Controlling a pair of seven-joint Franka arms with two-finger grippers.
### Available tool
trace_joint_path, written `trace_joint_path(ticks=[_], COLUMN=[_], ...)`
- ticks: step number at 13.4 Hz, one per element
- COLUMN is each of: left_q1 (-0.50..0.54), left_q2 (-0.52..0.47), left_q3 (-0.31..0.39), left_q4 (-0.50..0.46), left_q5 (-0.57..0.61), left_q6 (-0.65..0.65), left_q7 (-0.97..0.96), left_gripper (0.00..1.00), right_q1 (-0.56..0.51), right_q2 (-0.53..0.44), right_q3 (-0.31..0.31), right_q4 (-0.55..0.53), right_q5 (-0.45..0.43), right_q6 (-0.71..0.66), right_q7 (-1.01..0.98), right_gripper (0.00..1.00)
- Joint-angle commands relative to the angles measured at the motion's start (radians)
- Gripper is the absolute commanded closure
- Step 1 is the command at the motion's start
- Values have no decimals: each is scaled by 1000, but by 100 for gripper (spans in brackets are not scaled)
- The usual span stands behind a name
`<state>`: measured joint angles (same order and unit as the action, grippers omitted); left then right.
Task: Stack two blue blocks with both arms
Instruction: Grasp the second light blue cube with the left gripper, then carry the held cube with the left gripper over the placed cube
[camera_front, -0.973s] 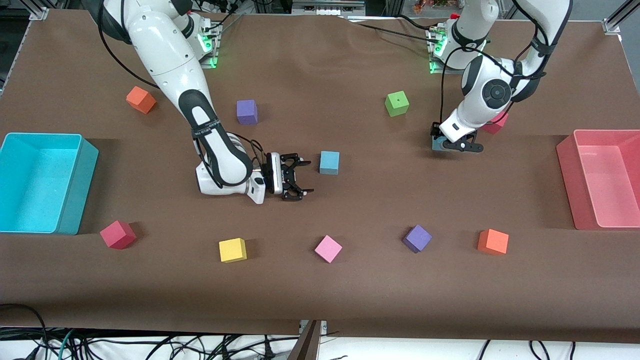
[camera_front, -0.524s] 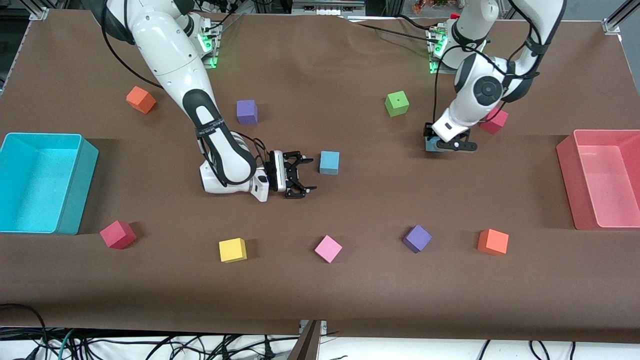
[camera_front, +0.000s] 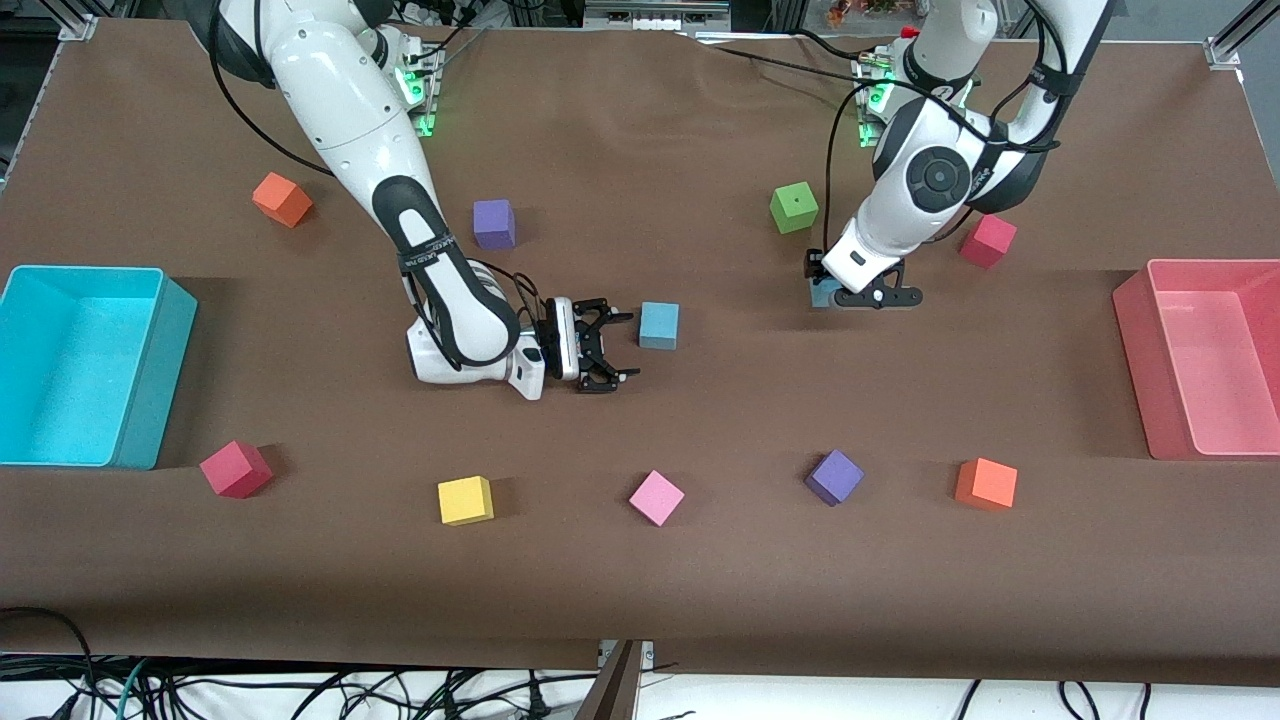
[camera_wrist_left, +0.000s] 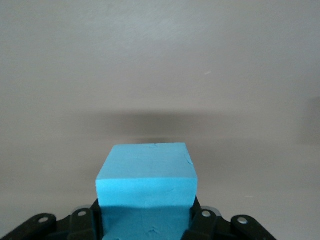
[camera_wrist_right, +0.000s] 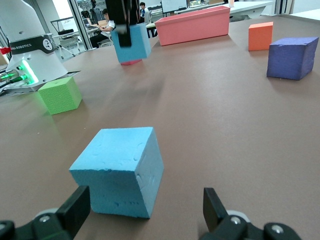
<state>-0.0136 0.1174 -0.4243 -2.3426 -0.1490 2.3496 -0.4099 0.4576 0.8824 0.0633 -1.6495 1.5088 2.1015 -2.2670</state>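
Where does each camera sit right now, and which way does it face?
Front view: high across the table, facing both bases; shows both arms, left gripper, right gripper.
Left wrist view: on the left wrist, looking over its held blue block at bare table; finger mounts show.
Right wrist view: on the right wrist, low, facing the resting blue block; open fingers show.
Shared: right wrist and front views both show the held block.

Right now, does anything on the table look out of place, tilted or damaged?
Nothing stands out. The left gripper holds one blue block squarely above the table, and the other blue block sits flat before the open right gripper.
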Motion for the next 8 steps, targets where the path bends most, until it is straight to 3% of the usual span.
trace_joint_path(ticks=[1,5,8], left_q1=[-52,-164,-229], left_q2=[89,255,338], left_q3=[-13,-13,-10], left_q4=[136,366,465], left_q5=[-47,-47,-38], left_q6=[-35,-35,-32], left_q7=[-85,-288,-403], left_gripper=[70,70,70], right_q1=[1,-1,-1], right_q2=[0,1,4], right_q3=[3,3,4], right_q4=[-13,-13,-13], right_q5=[25,27,27], right_q6=[5,3,-3], right_q7=[-35,-57,-65], right_gripper=[0,0,0])
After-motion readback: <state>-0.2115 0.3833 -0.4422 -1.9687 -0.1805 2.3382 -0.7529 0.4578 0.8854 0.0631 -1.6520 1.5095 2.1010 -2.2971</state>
